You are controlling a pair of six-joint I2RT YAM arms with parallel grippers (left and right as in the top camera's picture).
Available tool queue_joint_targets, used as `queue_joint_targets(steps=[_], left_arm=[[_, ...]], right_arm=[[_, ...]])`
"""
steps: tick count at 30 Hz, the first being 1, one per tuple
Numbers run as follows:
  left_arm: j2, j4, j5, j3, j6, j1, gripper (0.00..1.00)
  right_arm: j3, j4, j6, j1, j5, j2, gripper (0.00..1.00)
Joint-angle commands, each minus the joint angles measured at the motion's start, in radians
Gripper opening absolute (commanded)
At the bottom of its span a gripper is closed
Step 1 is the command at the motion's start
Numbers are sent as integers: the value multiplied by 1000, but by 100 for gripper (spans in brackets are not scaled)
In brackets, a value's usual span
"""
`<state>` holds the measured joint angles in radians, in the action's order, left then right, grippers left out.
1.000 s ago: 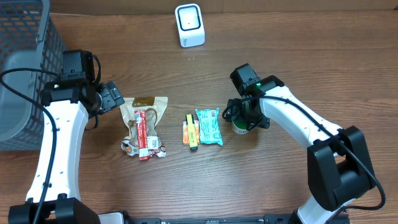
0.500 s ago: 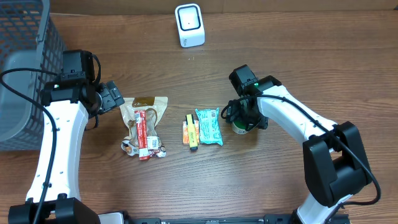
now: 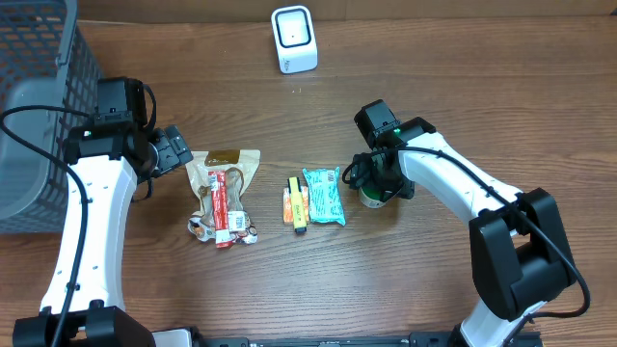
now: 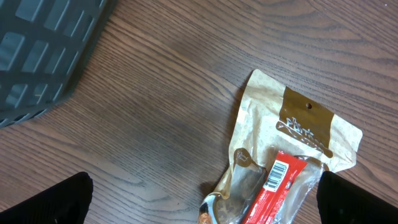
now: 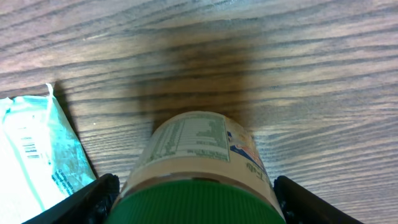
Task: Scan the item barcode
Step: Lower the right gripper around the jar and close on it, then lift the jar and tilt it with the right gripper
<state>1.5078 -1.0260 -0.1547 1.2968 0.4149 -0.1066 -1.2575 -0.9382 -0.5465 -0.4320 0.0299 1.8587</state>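
Small round jar with a green screw lid and pale printed label (image 5: pixel 199 155) stands upright on the wood table, right of centre in the overhead view, just right of a teal foil sachet (image 3: pixel 323 196). Right gripper (image 5: pixel 196 199) straddles it from above, fingers hard against the lid on both sides; cannot tell whether they pinch yet. Left gripper (image 4: pixel 202 199) spread wide, holding nothing, at centre left. Nutrition panel faces the wrist camera; no barcode seen on the jar. Judgement: close squarely on the lid, lift straight so the sachet is not dragged, then turn the jar until the code faces the white box scanner (image 3: pixel 293 39) at top centre. A round lid may slip if gripped off-centre. Containers: jar lidded, contents hidden. Grey mesh basket (image 3: pixel 39 58) at upper left, nothing made out inside. Tan paper pouch (image 4: pixel 298 124) lies flat with a red wrapped bar (image 4: pixel 273 193) on it.
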Motion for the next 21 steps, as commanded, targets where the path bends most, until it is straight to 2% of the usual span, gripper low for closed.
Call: queue_joint_targets(steps=[1, 9, 14, 16, 21], left_arm=[[6, -2, -10, -4, -4, -2, 100], [6, -2, -10, -4, -4, -2, 100], [6, -2, -10, -4, -4, -2, 100], [6, -2, -10, -4, -4, -2, 100], [6, -2, -10, -4, -4, -2, 100]], right_arm=[[21, 20, -4, -3, 2, 5, 80], [42, 44, -4, -3, 1, 5, 75], [42, 43, -4, -3, -11, 5, 67], [38, 39, -3, -3, -10, 5, 61], [-27, -43, -4, 10, -35, 4, 37]])
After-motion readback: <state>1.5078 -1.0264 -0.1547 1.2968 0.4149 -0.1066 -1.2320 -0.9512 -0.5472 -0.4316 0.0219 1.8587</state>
